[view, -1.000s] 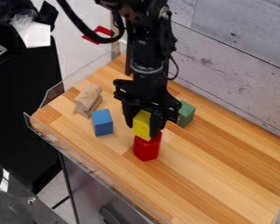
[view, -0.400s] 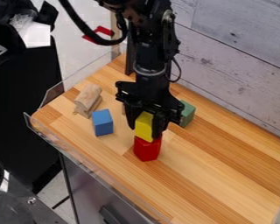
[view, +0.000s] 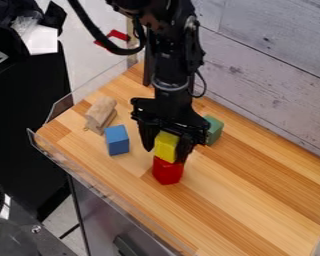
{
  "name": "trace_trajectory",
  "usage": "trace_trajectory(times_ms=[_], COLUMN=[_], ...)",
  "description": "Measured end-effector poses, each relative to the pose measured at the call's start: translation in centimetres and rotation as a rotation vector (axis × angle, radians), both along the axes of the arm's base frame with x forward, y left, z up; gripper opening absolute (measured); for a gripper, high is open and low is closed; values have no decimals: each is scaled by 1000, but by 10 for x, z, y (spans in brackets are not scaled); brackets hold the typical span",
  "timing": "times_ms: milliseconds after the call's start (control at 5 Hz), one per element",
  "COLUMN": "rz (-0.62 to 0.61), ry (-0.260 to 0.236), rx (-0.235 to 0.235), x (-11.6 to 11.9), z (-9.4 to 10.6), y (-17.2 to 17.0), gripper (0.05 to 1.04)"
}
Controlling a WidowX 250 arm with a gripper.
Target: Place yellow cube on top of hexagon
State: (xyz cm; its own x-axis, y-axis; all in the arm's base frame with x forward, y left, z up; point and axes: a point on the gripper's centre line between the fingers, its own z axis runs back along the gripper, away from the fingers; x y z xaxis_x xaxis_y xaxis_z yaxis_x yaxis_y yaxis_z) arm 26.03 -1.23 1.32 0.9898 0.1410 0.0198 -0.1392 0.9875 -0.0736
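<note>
The black gripper (view: 167,150) hangs down around the yellow cube (view: 165,146) near the middle of the work surface. Directly beneath the cube stands the red hexagon block (view: 167,171), upright on the wood. The cube's lower edge appears to meet the block's top, though whether its weight rests there I cannot tell. Parts of the cube's sides and the block's upper right are hidden by the gripper.
A blue cube (view: 117,140) lies left of the gripper, with a bare wooden piece (view: 100,114) behind it. Behind the gripper's right side is a green block (view: 214,130). A clear rim (view: 99,189) runs along the table's left edge; a whitish plank wall (view: 269,65) rises behind.
The gripper has shifted and tilted slightly, and more of the yellow cube's upper part shows. The cube sits slightly lower in view than a moment ago. The red block stays almost in place.
</note>
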Motion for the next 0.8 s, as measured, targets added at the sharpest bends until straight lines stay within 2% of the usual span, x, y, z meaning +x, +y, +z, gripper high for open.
trace_trajectory(times_ms=[200,400,600,800], rz=[31,42,75,69], ry=[-17,-122,-207,-228], rx=[-19,-41,-40,-20], x=[-3,0,2,-7], z=[3,29,58,81], y=[0,4,14,17], gripper=[1005,1001,1001,1001])
